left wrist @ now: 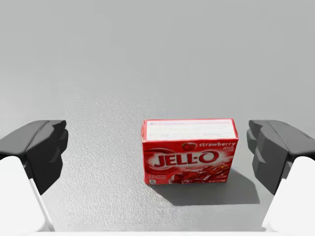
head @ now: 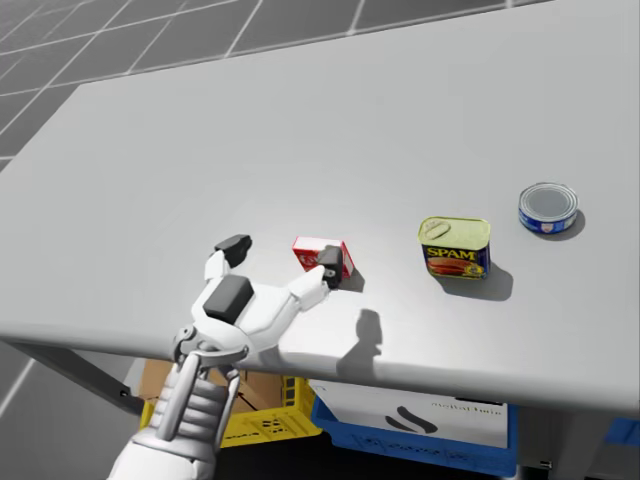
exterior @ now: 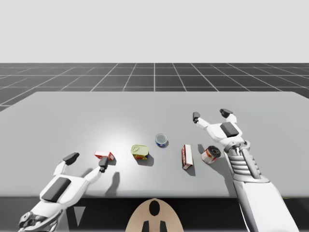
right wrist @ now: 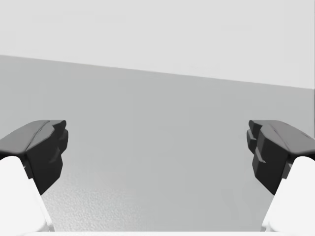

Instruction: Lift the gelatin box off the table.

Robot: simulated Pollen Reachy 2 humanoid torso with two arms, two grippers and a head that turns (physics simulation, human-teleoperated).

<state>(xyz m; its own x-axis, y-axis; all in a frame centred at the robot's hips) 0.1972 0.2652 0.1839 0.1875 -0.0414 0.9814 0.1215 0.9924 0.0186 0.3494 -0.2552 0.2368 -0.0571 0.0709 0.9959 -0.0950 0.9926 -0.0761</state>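
The grey table (exterior: 72,116) bears every item shown. The left gripper (exterior: 87,160) is held low over the table's near edge with its fingers spread wide in a released state. The right gripper (exterior: 210,114), likewise released with its fingers wide apart, hangs over bare table surface with nothing between its fingers. A tall red-and-white box (exterior: 187,156) stands upright behind the right gripper, near that arm's wrist and on the side toward the left gripper. A rectangular yellow-and-blue can (exterior: 140,152) stands beyond the left gripper's inner finger, between the two grippers. A round red can (exterior: 211,154) stands upright behind the right gripper, just beside its wrist. The gelatin box (left wrist: 189,150), red with a white top face, rests on the table between the left gripper's fingers; the left wrist view shows it apart from both, nearer the inner finger. A short round blue can (exterior: 162,140) stands upright between the two grippers, nearer the right gripper than the yellow-and-blue can is.
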